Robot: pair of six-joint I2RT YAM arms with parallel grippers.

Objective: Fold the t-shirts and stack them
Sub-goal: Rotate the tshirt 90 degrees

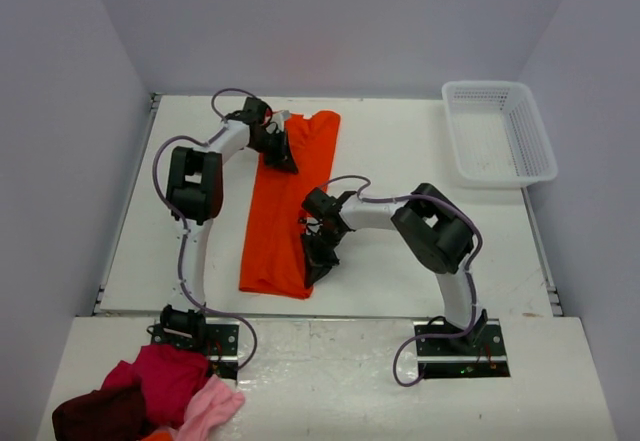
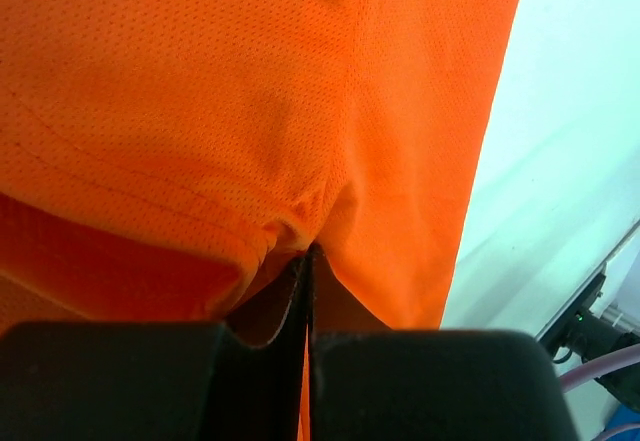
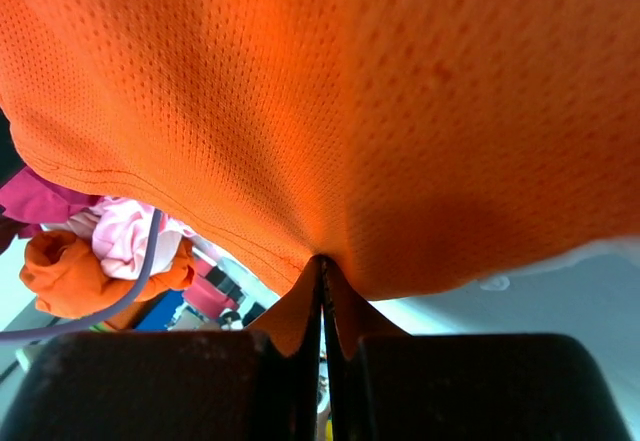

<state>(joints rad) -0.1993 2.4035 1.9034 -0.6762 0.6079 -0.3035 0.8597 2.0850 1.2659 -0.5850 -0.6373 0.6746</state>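
Observation:
One bright orange t-shirt [image 1: 283, 211] lies on the white table as a long narrow strip, running from the back middle toward the near edge. My left gripper [image 1: 281, 151] is midway across the strip's far half, and in the left wrist view it [image 2: 308, 251] is shut with a pinch of the orange cloth [image 2: 250, 91] puckered at its tips. My right gripper [image 1: 318, 258] is at the strip's near right edge. In the right wrist view it [image 3: 322, 259] is shut on a hem of the cloth [image 3: 350, 91], which hangs lifted above the fingers.
A white mesh basket [image 1: 498, 131] stands at the back right of the table. A pile of red, maroon and pink garments [image 1: 150, 396] lies on the near shelf at the left, and shows in the right wrist view [image 3: 100, 251].

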